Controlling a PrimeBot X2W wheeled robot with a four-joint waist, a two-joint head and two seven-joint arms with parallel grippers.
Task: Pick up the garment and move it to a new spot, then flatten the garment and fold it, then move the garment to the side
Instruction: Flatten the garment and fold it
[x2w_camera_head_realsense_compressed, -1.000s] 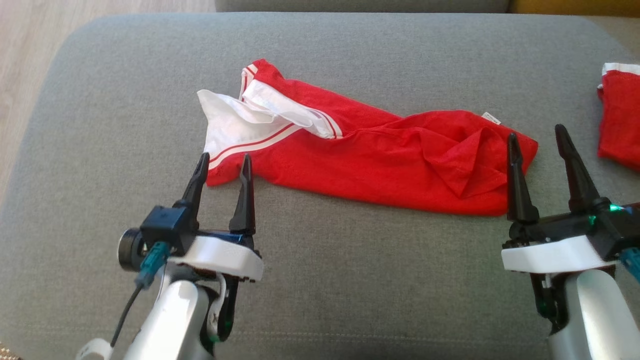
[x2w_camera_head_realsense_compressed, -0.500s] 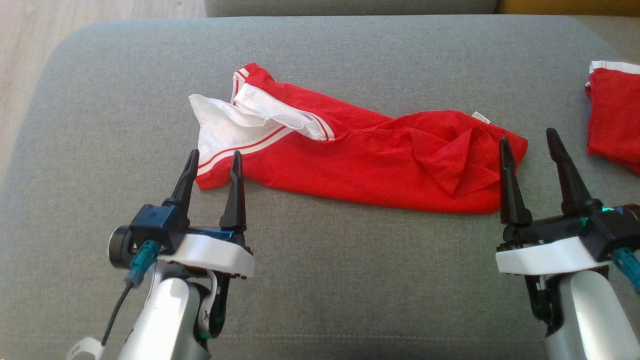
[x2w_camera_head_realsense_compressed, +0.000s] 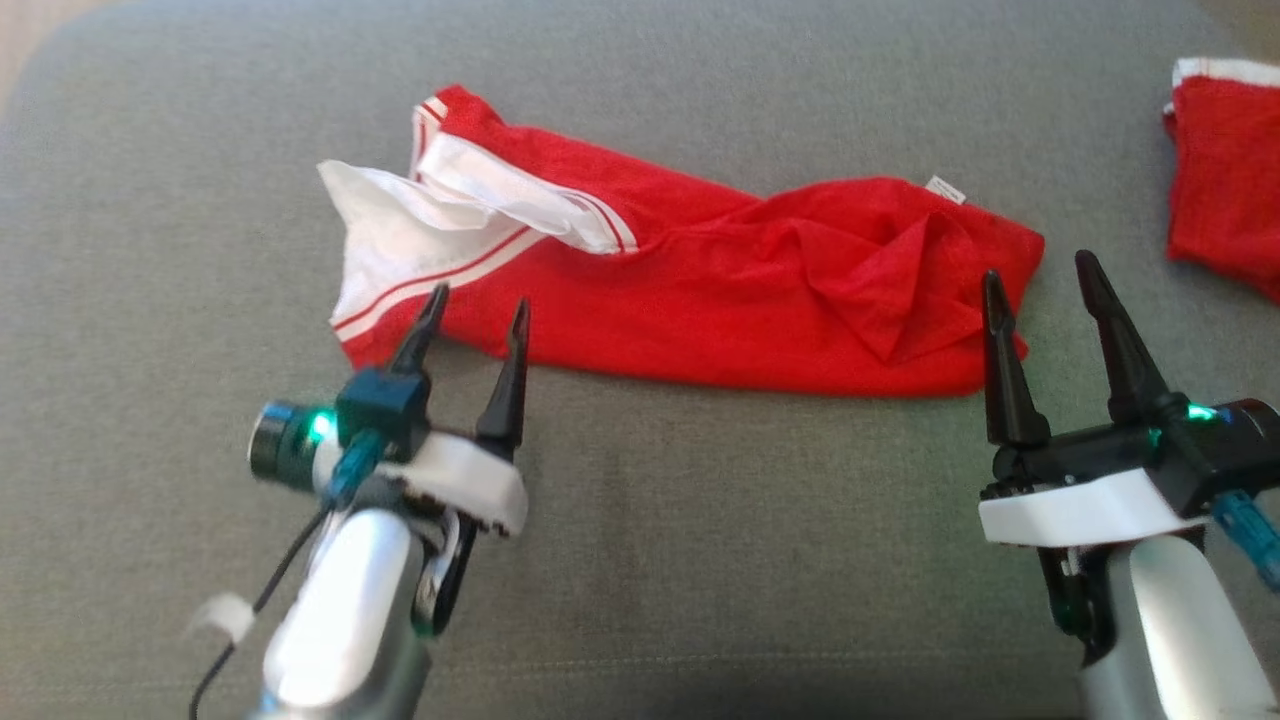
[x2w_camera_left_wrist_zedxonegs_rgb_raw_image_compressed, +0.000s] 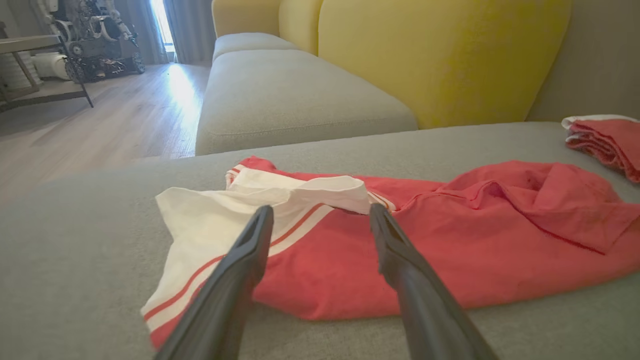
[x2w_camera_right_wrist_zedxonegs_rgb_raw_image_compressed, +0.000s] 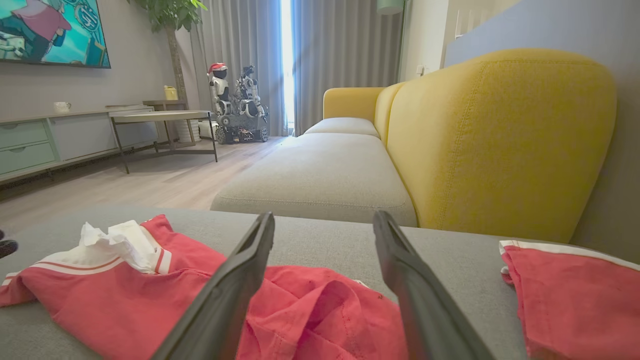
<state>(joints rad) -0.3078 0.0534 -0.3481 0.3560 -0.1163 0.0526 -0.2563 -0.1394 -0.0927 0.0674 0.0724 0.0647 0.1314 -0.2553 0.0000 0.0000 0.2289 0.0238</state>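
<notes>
A red garment (x2w_camera_head_realsense_compressed: 700, 290) with white trim and a white lining at its left end lies crumpled across the grey cushion (x2w_camera_head_realsense_compressed: 700, 560). My left gripper (x2w_camera_head_realsense_compressed: 477, 305) stands open at the garment's near left edge, fingertips just over the red hem; the left wrist view shows the garment (x2w_camera_left_wrist_zedxonegs_rgb_raw_image_compressed: 350, 250) between and beyond the fingers. My right gripper (x2w_camera_head_realsense_compressed: 1037, 270) is open at the garment's right end, its left fingertip over the red corner. In the right wrist view the rumpled red cloth (x2w_camera_right_wrist_zedxonegs_rgb_raw_image_compressed: 310, 310) lies under the open fingers.
A second red garment with white trim (x2w_camera_head_realsense_compressed: 1225, 170) lies folded at the far right of the cushion. Yellow sofa backs (x2w_camera_right_wrist_zedxonegs_rgb_raw_image_compressed: 500, 140) rise behind. Another grey seat (x2w_camera_left_wrist_zedxonegs_rgb_raw_image_compressed: 295, 95), wooden floor (x2w_camera_left_wrist_zedxonegs_rgb_raw_image_compressed: 90, 130) and a parked robot (x2w_camera_right_wrist_zedxonegs_rgb_raw_image_compressed: 237, 107) lie beyond.
The camera has tilted, shifting the whole picture. My left gripper has moved right and forward to the garment's near hem. The right gripper stays at the right end.
</notes>
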